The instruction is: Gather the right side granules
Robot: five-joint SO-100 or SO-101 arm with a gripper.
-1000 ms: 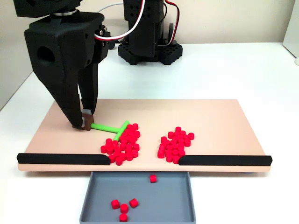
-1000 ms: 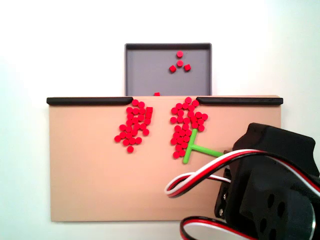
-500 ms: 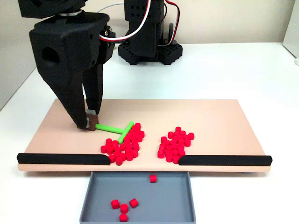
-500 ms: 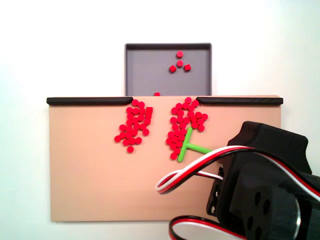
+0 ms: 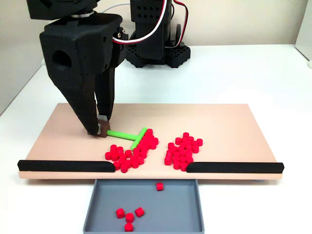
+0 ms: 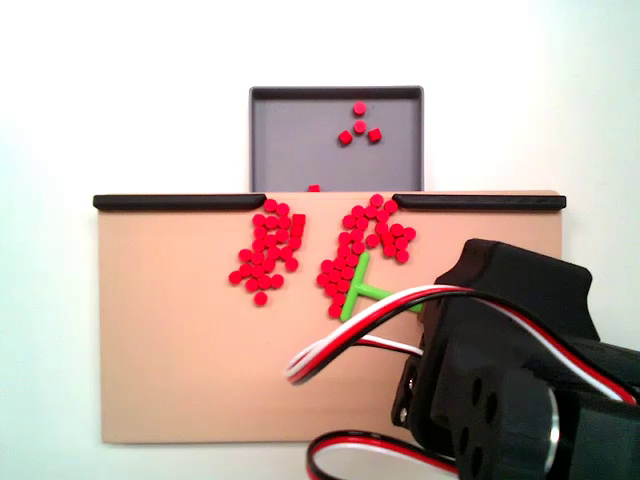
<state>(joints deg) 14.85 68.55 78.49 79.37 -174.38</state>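
The granules (image 5: 130, 153) form a long, straggling red cluster on the tan board (image 5: 219, 122), left of the gap in a fixed view. In another fixed view the granules (image 6: 372, 225) lie right of the gap. A green T-shaped tool (image 5: 124, 134) rests its crossbar against their outer edge, and the tool (image 6: 355, 288) also shows from above. My gripper (image 5: 100, 130) points down at the board, shut on the end of the tool's handle. From above, the arm's black body (image 6: 500, 370) hides the fingers.
A tighter red cluster (image 5: 183, 150) lies beside the granules. Black rails (image 5: 66, 165) (image 5: 234, 167) line the board's edge, with a gap over the grey tray (image 5: 170, 209). The tray holds several red blocks (image 5: 129, 214). The arm's base (image 5: 153, 48) stands behind the board.
My gripper and the green tool slid toward the board's middle, and the crossbar pushed the granules' outer edge closer to the other cluster.
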